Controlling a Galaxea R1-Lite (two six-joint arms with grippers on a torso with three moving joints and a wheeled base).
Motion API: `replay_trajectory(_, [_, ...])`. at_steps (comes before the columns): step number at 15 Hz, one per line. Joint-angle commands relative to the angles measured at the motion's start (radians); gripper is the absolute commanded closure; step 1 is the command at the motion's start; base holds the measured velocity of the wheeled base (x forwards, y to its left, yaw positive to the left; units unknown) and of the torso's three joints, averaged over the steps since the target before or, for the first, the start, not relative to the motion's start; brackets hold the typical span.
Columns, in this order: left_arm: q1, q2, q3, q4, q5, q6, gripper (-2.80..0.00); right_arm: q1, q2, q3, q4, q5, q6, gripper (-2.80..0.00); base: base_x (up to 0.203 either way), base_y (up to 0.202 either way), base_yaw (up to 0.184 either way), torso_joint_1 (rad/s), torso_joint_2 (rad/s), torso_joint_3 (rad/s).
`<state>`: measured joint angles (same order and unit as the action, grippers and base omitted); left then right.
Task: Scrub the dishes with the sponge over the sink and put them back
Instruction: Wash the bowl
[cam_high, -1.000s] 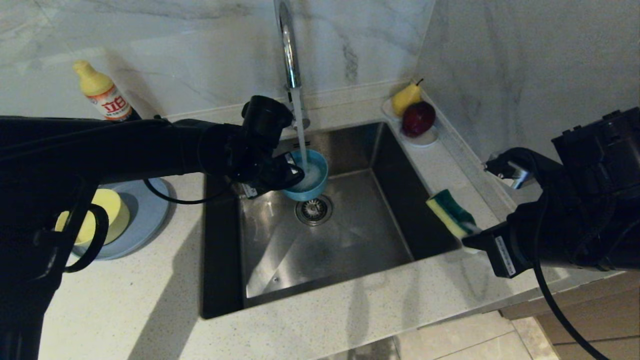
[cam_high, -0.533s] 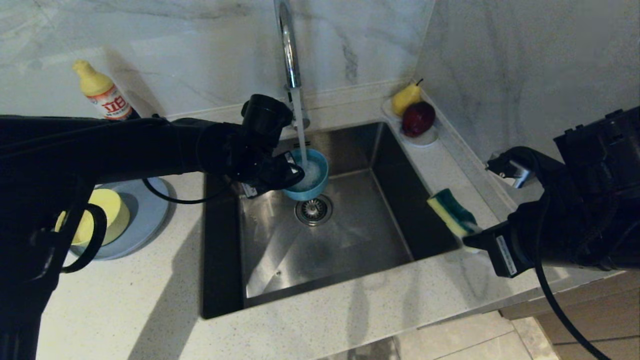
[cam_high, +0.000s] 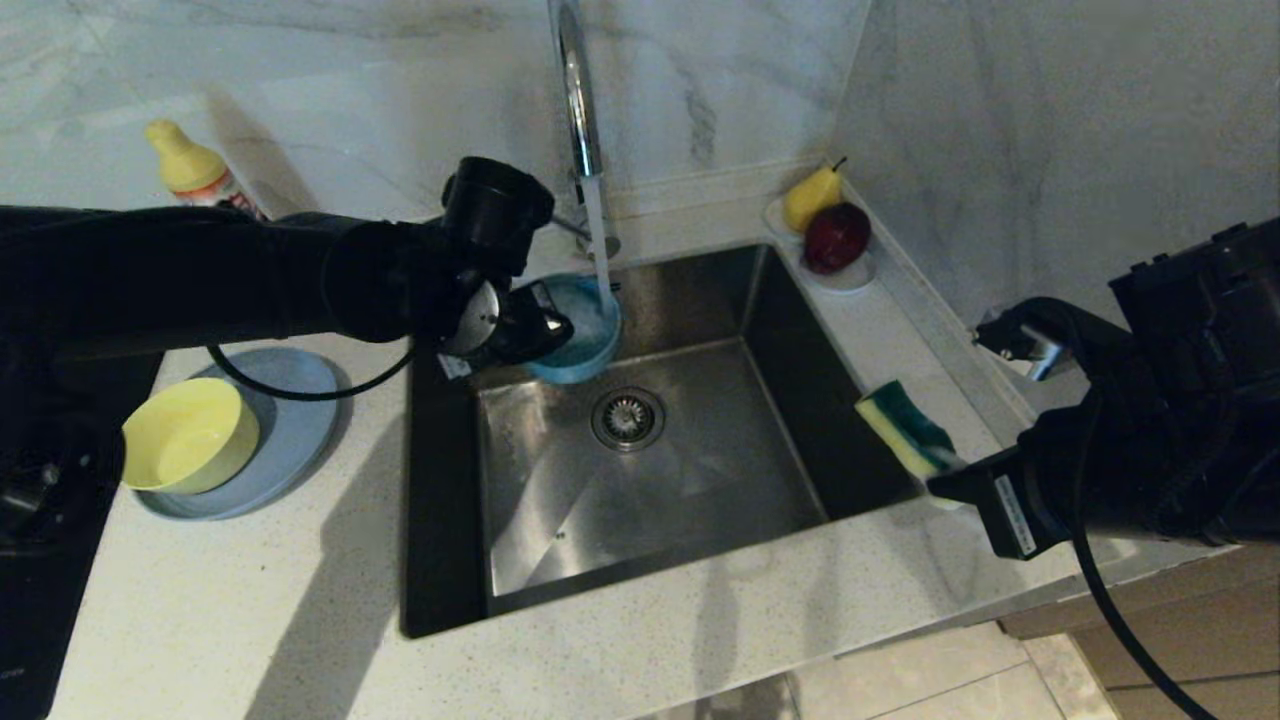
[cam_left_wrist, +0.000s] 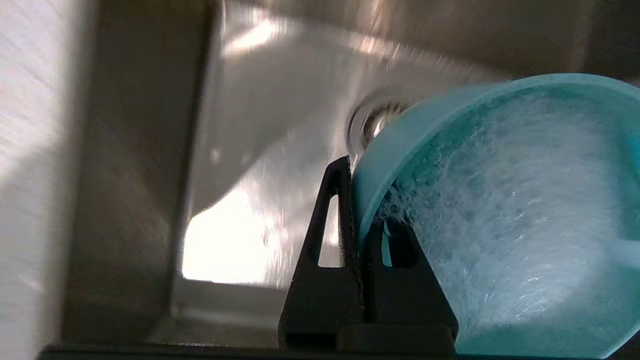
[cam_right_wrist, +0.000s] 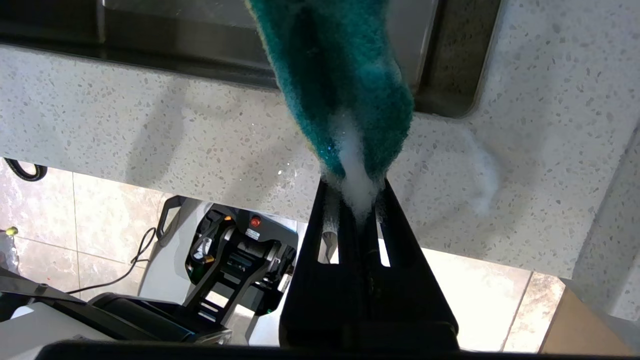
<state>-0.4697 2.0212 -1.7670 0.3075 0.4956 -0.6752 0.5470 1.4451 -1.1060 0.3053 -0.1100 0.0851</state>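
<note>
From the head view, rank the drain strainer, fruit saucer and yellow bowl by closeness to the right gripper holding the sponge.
From the right gripper:
1. Fruit saucer, behind the sink's right rim.
2. Drain strainer, in the basin; close to the saucer's distance, so a loose call.
3. Yellow bowl, far left counter.

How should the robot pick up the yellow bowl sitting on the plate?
Best guess: pinch the yellow bowl by its thin rim, one finger inside and one outside, coming from above. It stands mouth up on the grey-blue plate, so the rim is free all round, and its smooth round wall gives little else to hold.

Bottle (cam_high: 195, 170) label mostly hidden; no text readable anywhere.
</note>
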Motion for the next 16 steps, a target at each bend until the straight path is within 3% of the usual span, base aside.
replay_trajectory(1, [0.007, -0.096, 0.030, -0.051, 0.018, 0.047, 0.00, 0.001, 0.001, 0.000, 0.001, 0.000, 0.001, 0.00, 0.000, 0.000, 0.000, 0.000, 0.00, 0.000])
replay_trajectory(6, [0.011, -0.181, 0.224, -0.313, 0.047, 0.222, 0.00, -0.001, 0.006, 0.001, 0.001, 0.001, 0.002, 0.00, 0.000, 0.000, 0.000, 0.000, 0.00, 0.000])
replay_trajectory(10, [0.011, -0.231, 0.509, -0.759, 0.054, 0.423, 0.00, -0.001, 0.020, 0.000, 0.000, 0.001, 0.002, 0.00, 0.000, 0.000, 0.000, 0.000, 0.00, 0.000])
replay_trajectory(13, [0.010, -0.241, 0.650, -1.066, 0.073, 0.567, 0.00, -0.001, 0.032, 0.000, -0.002, 0.002, 0.004, 0.00, 0.000, 0.000, 0.000, 0.000, 0.00, 0.000])
replay_trajectory(16, [0.011, -0.236, 0.729, -1.187, 0.077, 0.602, 0.00, -0.001, 0.043, -0.002, -0.002, 0.003, 0.004, 0.00, 0.000, 0.000, 0.000, 0.000, 0.00, 0.000])
